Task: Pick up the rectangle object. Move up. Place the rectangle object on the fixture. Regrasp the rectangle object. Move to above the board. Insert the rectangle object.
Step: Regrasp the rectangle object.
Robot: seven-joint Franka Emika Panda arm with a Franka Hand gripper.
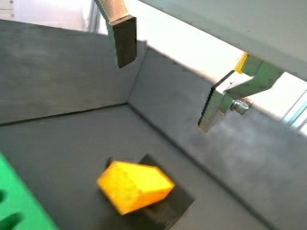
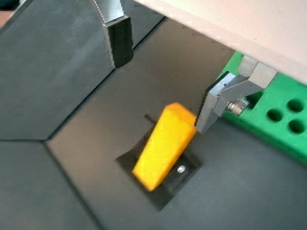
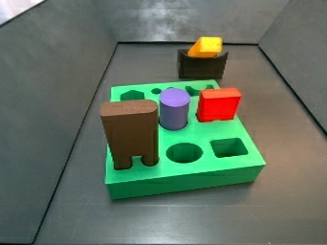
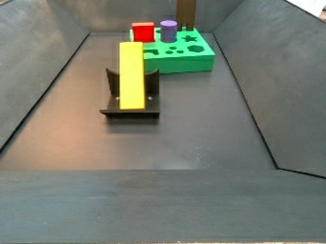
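Gripper is seen in both wrist views with its fingers spread wide and nothing between them; in a wrist view one dark-padded finger and a silver plate finger are framed against grey walls, and the gripper is held above the rectangle object, which is shown end-on resting on the fixture, with a corner of the green board at the edge. In a wrist view the open gripper is placed above the rectangle object, which is laid lengthwise on the fixture; the board with round holes is seen just beside a finger, and the floor is a matte dark grey. In a side view the gripper is not visible; the rectangle object is seen lying on the fixture behind the board, which carries a brown block, a purple cylinder and a red cube. A dark grey bin floor with sloped walls is shown. In a side view the rectangle object is laid along the fixture, apart from the board further back; the grey walled floor is bare around them.
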